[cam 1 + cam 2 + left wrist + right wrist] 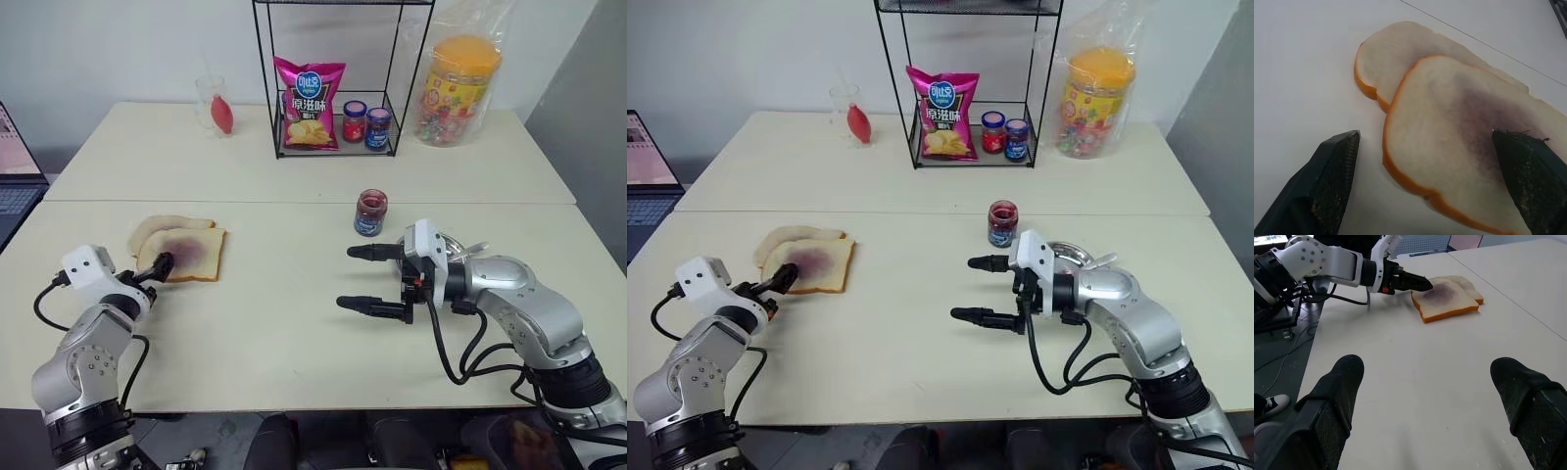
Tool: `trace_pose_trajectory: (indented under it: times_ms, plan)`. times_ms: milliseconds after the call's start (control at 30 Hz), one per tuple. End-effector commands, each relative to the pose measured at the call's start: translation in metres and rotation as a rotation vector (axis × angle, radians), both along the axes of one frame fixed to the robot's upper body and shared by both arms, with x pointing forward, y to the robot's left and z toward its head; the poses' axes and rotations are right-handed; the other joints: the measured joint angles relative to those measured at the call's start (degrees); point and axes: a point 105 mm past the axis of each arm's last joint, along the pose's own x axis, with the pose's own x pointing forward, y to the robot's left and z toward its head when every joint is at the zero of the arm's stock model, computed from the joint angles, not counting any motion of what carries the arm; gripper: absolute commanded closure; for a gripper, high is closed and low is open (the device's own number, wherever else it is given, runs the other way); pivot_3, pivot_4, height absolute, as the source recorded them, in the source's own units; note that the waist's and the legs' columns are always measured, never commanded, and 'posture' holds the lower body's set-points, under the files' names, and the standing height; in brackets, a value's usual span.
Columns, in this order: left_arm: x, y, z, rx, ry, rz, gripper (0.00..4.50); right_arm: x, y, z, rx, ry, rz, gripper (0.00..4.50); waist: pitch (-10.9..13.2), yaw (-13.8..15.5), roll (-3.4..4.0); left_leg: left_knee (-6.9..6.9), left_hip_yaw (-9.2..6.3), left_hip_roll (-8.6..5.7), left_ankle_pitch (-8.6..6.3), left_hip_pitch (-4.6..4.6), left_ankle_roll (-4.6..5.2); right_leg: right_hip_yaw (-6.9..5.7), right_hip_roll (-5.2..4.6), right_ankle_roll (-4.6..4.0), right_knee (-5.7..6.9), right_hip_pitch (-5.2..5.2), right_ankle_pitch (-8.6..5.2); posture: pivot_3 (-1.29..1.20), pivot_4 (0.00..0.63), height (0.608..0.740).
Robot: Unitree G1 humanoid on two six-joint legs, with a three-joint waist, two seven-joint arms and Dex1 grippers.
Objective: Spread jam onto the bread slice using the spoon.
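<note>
Left gripper (157, 266): jaws spread wide, nothing gripped; fingertips set at the near left corner of the bread slice (185, 253), both fingertips visible in the wrist view.
Right gripper (364, 278): jaws spread wide, empty; held above the desk (294, 323) near its right half, pointing left.
Bread slice: laid near the desk's left edge, overlapping a paler slice (162, 227), which is partly hidden beneath it.
Jam (371, 211): seen in a small jar at mid-desk.
Spoon (472, 249): handle alone discernible behind the right gripper; bowl hidden.
Dish (1070, 254): mostly concealed by the right wrist.
</note>
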Motion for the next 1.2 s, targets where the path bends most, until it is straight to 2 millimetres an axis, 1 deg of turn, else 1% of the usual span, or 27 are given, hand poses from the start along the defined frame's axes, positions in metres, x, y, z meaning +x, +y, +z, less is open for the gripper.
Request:
trace_pose_trajectory:
  times_ms: [33, 67, 200, 300, 367, 567, 633, 767, 833, 933, 1033, 1067, 1100, 1200]
  plan:
    - [0.002, -0.001, 0.007, 0.003, -0.011, -0.004, 0.71, -0.004, 0.003, 0.016, 0.017, -0.074, 0.023, 0.0, 0.0, 0.01, 0.0, 0.0, 0.0, 0.0, 0.0, 0.0, 0.0, 0.0, 0.0, 0.0, 0.0, 0.0, 0.0, 0.0, 0.15, 0.74]
    - [0.002, -0.002, 0.007, 0.002, -0.01, -0.008, 0.87, -0.003, 0.002, 0.016, 0.016, -0.076, 0.021, 0.0, 0.0, 0.0, 0.0, 0.0, 0.0, 0.0, 0.0, 0.0, 0.0, 0.0, 0.0, 0.0, 0.0, 0.0, 0.0, 0.0, 0.15, 0.74]
    - [0.0, -0.003, 0.007, -0.006, -0.005, 0.012, 1.86, -0.003, 0.002, 0.016, 0.009, -0.08, 0.019, 0.0, 0.0, 0.0, 0.0, 0.0, 0.0, 0.0, 0.0, 0.0, 0.0, 0.01, 0.0, 0.01, 0.01, 0.0, 0.0, 0.0, 0.15, 0.74]
    - [-0.001, -0.006, 0.008, -0.012, -0.005, 0.015, 2.51, -0.002, 0.001, 0.015, 0.0, -0.085, 0.02, 0.0, 0.0, 0.03, 0.0, 0.0, 0.0, 0.0, 0.0, 0.0, 0.0, 0.01, -0.01, 0.01, 0.01, 0.0, 0.0, 0.0, 0.15, 0.74]
    - [-0.002, -0.008, 0.01, -0.014, -0.008, 0.013, 2.86, -0.002, 0.001, 0.015, -0.005, -0.09, 0.024, 0.0, 0.0, 0.05, 0.0, 0.0, 0.0, 0.0, 0.0, 0.0, 0.0, 0.02, -0.01, 0.01, 0.01, 0.0, 0.0, 0.0, 0.15, 0.74]
    - [-0.004, -0.01, 0.02, -0.013, -0.035, 0.009, 4.14, -0.005, 0.003, 0.023, 0.051, -0.104, 0.052, 0.0, 0.0, 0.1, -0.01, 0.01, -0.01, -0.01, 0.0, 0.0, -0.01, 0.01, -0.02, 0.02, 0.01, 0.0, 0.01, 0.0, 0.15, 0.74]
    - [-0.005, -0.011, 0.024, -0.007, -0.05, 0.003, 4.47, -0.005, 0.003, 0.023, 0.056, -0.104, 0.054, 0.0, 0.0, 0.26, -0.01, 0.01, -0.02, -0.02, 0.0, -0.01, -0.01, -0.01, -0.02, 0.01, 0.01, 0.01, 0.01, 0.0, 0.15, 0.74]
    - [-0.006, -0.013, 0.034, 0.014, -0.085, -0.012, 4.47, -0.005, 0.002, 0.024, 0.059, -0.107, 0.046, 0.0, 0.0, 0.26, -0.01, 0.01, 0.0, -0.02, 0.0, -0.01, -0.01, 0.01, -0.03, -0.01, 0.0, 0.01, 0.02, 0.0, 0.15, 0.74]
    - [-0.008, -0.02, 0.041, 0.039, -0.108, -0.058, 4.47, -0.005, 0.001, 0.024, 0.058, -0.107, 0.039, 0.0, 0.0, 0.25, -0.01, 0.01, -0.01, -0.02, 0.0, 0.0, -0.01, 0.01, -0.02, -0.01, 0.0, 0.01, 0.02, 0.0, 0.15, 0.74]
    - [-0.008, -0.047, 0.056, 0.149, -0.139, -0.24, 4.47, -0.004, -0.002, 0.023, 0.054, -0.108, 0.03, 0.0, 0.03, 0.15, -0.06, 0.0, 0.0, -0.01, 0.0, 0.0, -0.01, 0.01, -0.02, -0.01, 0.0, 0.0, 0.02, 0.0, 0.15, 0.74]
    - [-0.012, -0.08, 0.075, 0.233, -0.184, -0.472, 4.47, -0.003, -0.008, 0.025, 0.048, -0.107, 0.016, 0.0, 0.04, 0.49, -0.07, 0.0, -0.01, -0.02, 0.0, -0.01, -0.01, -0.01, -0.02, -0.01, 0.0, 0.0, 0.02, 0.0, 0.15, 0.74]
    - [-0.015, -0.092, 0.081, 0.247, -0.194, -0.558, 4.47, -0.002, -0.011, 0.026, 0.045, -0.105, 0.009, 0.0, 0.04, 0.57, -0.07, 0.0, 0.0, -0.03, 0.0, -0.01, -0.01, 0.0, -0.02, 0.02, 0.0, 0.0, 0.0, 0.0, 0.15, 0.74]
    - [-0.017, -0.099, 0.084, 0.254, -0.198, -0.611, 4.47, -0.002, -0.013, 0.026, 0.043, -0.102, 0.004, 0.0, 0.04, 0.58, -0.07, 0.0, 0.02, -0.03, 0.01, -0.01, -0.01, 0.01, -0.03, 0.03, -0.02, 0.0, -0.01, 0.0, 0.15, 0.74]
    - [-0.03, -0.137, 0.096, 0.209, -0.216, -0.896, 4.47, -0.004, -0.026, 0.027, 0.024, -0.081, -0.013, 0.0, 0.05, 0.63, -0.08, 0.0, 0.09, -0.03, 0.01, 0.0, -0.01, 0.07, -0.03, 0.11, -0.03, 0.0, -0.06, 0.0, 0.15, 0.74]
